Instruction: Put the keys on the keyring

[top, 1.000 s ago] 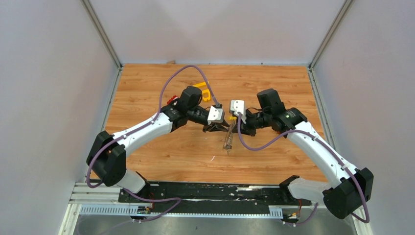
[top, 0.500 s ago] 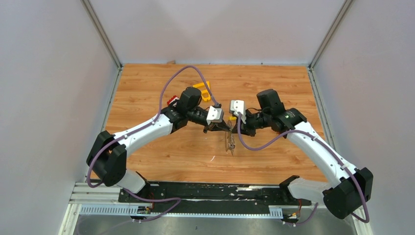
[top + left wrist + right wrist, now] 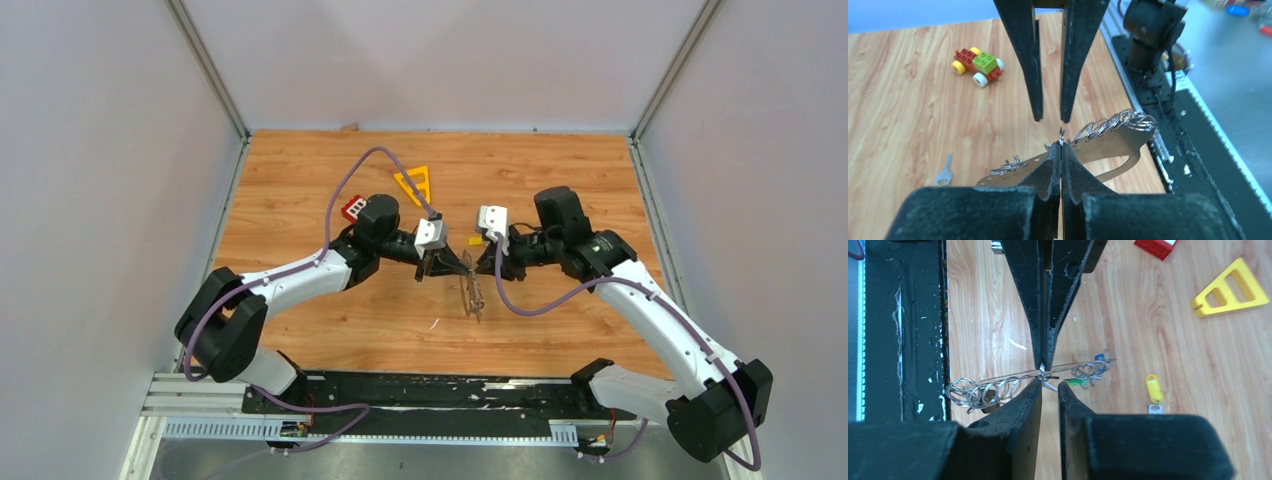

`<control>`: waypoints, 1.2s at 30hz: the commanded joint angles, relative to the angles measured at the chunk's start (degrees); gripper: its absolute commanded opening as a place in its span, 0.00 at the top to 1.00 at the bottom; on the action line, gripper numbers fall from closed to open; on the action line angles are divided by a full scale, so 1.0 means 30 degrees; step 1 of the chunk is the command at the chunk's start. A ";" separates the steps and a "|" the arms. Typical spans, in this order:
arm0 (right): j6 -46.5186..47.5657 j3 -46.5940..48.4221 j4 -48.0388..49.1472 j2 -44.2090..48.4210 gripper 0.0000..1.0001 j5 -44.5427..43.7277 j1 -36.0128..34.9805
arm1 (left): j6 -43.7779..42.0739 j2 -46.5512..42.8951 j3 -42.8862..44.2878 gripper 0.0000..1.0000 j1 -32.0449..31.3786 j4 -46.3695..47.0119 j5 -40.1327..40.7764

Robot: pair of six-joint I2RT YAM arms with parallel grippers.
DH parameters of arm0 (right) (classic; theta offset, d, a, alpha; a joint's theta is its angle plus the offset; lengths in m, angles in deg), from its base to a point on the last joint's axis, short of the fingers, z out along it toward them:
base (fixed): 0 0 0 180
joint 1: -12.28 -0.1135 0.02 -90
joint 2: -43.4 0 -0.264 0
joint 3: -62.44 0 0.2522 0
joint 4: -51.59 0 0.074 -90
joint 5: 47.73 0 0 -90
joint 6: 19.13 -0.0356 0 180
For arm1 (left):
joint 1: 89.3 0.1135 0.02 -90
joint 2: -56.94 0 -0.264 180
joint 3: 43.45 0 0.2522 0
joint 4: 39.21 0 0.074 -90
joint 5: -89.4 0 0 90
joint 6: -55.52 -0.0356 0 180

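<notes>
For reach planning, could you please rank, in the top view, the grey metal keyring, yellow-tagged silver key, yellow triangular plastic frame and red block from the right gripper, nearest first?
1. Grey metal keyring, at the right gripper.
2. Yellow-tagged silver key, just behind.
3. Yellow triangular plastic frame, back left.
4. Red block, farthest left.

One keyring (image 3: 1108, 146) at the fingertips (image 3: 1054, 159); away from them one yellow-tagged key (image 3: 1153, 389), one yellow frame (image 3: 1229, 288), one brick car (image 3: 977, 62).
</notes>
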 commanded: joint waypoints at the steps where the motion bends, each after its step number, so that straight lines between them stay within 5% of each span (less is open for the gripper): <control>1: -0.0352 -0.0185 0.1302 0.0830 0.78 0.1219 0.0461 | 0.8213 -0.0315 -0.1808 1.00 0.0370 1.1938 -0.0756; 14: -0.0359 -0.0011 0.1126 0.1084 0.68 0.3006 0.1241 | 1.1554 0.0280 -0.3362 1.00 0.0423 1.7752 0.0030; 36: -0.0379 0.1024 0.0617 0.0647 0.76 0.4119 0.1267 | 1.1295 0.1066 -0.3957 1.00 0.0406 1.8391 0.0419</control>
